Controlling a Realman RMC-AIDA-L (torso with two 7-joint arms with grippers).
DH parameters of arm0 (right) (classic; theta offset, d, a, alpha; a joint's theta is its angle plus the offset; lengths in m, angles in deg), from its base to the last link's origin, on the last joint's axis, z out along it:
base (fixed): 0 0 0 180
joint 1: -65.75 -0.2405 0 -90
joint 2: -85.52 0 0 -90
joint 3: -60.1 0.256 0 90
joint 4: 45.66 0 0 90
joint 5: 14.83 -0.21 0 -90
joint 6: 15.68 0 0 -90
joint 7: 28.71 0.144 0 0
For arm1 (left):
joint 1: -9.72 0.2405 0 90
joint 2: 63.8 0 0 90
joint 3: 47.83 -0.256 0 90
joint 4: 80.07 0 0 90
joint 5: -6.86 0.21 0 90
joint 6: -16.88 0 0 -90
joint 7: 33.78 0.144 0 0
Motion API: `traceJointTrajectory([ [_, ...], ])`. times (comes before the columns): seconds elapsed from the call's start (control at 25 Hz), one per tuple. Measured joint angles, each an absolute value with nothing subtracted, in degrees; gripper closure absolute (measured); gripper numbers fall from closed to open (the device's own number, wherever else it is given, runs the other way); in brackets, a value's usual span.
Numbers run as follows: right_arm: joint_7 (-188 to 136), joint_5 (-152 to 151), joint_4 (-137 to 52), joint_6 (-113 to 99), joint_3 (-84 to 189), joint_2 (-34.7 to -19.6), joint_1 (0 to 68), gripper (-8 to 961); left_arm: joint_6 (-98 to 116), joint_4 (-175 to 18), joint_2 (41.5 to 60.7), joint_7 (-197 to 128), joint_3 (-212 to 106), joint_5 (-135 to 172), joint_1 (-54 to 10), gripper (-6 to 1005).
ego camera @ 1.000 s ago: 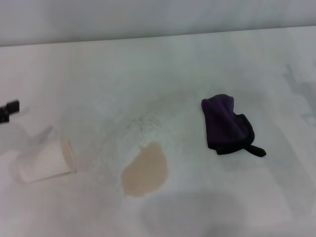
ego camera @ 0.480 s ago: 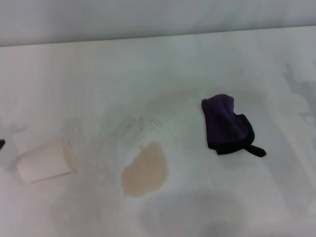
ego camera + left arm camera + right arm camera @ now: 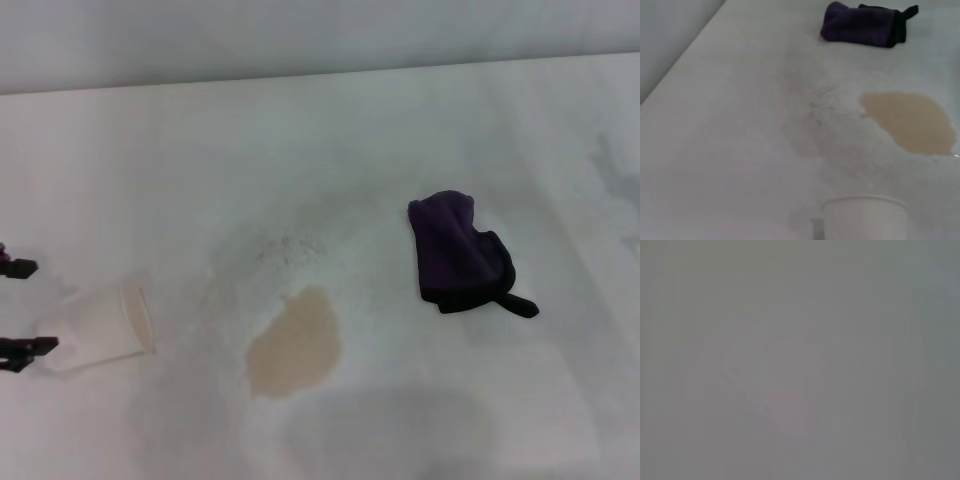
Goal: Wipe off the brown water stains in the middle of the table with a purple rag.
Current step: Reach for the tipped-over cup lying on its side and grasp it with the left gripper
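The brown water stain [image 3: 294,345] is a tan oval patch on the white table [image 3: 330,160], front of centre; it also shows in the left wrist view [image 3: 910,122]. The purple rag [image 3: 458,252] lies bunched to the stain's right, its black tail pointing right; the left wrist view shows it too [image 3: 865,25]. My left gripper [image 3: 20,308] is at the far left edge, open, one black fingertip over the base of a tipped paper cup [image 3: 95,330], the other behind it. My right gripper is out of view.
The white paper cup lies on its side left of the stain, mouth towards it; its rim shows in the left wrist view [image 3: 865,202]. Faint grey smudges mark the table around the stain. The right wrist view shows only flat grey.
My left gripper's fingertips have come back in at the left edge, lower than a second ago; one is now over the cup's base, the other behind it. Rag and stain are unmoved.
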State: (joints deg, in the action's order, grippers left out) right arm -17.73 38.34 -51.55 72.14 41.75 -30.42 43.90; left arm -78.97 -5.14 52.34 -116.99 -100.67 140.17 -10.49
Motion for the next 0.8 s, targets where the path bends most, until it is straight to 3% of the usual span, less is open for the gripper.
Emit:
traceJointTrajectory([
  [0.8, -17.86, 38.48, -52.66, 73.45, 41.65, -30.48, 43.84, 148, -69.82, -18.48, 53.94, -111.74, -101.07, 142.67, -14.85, 104],
])
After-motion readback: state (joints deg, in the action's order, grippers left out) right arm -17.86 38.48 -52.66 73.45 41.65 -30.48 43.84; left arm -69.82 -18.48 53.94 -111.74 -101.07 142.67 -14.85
